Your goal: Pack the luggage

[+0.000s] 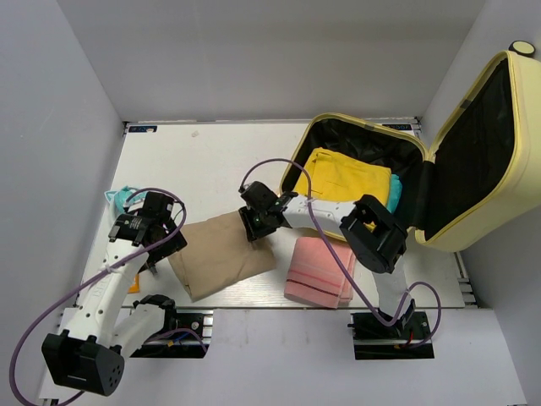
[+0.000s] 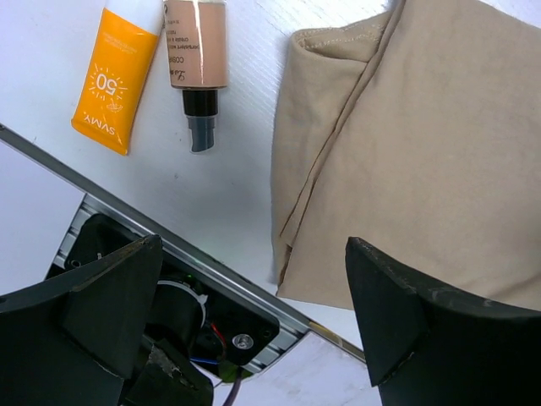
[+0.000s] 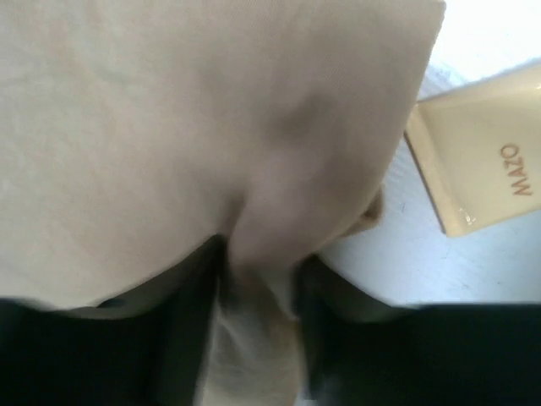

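The right tool [image 1: 252, 227] pinched the tan cloth [image 1: 220, 254] and needed a tight hold to lift it into the luggage [image 1: 473, 152], while the left tool [image 1: 156, 228] stood open.

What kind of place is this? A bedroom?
Probably not: it looks like a robot test booth. A white table sits boxed in by grey panels, with two cabled robot arms bolted at its edge. The yellow luggage seems a practice prop.

Light: bright, even, from overhead; white bench [image 1: 211, 161] glares.
Shadows: soft, faint.
Right wrist view: blurred, tan cloth [image 3: 169, 127] out of focus.
Left wrist view: sharp.
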Robot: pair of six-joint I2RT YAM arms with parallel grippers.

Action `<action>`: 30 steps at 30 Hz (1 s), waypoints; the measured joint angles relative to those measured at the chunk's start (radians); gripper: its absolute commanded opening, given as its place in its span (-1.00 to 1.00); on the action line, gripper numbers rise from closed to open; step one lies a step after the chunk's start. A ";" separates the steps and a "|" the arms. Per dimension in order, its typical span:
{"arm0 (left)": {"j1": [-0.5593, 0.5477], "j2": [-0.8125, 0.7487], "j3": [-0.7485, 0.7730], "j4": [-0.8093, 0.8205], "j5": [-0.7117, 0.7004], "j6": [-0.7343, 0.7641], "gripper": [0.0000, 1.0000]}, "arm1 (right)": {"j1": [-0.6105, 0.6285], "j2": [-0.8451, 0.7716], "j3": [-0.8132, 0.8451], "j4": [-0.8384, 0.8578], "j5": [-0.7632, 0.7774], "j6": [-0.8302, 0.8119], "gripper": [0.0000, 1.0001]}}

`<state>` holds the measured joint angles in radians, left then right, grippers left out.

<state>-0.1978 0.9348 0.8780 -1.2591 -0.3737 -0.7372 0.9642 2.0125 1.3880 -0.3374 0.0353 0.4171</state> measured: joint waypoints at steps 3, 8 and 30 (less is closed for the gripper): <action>0.000 -0.004 -0.002 0.004 0.000 0.002 0.97 | 0.002 -0.004 -0.024 0.031 -0.018 0.005 -0.70; 0.000 -0.009 -0.003 0.007 0.000 0.005 0.97 | 0.017 -0.009 -0.031 0.036 -0.026 0.005 -1.00; 0.000 -0.056 -0.009 0.034 0.000 0.034 0.97 | -0.101 -0.061 0.463 -0.426 0.181 -0.229 -1.00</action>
<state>-0.1974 0.8783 0.8692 -1.2251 -0.3733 -0.7029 0.8627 1.9511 1.8511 -0.7635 0.2165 0.1883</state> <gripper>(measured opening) 0.986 0.159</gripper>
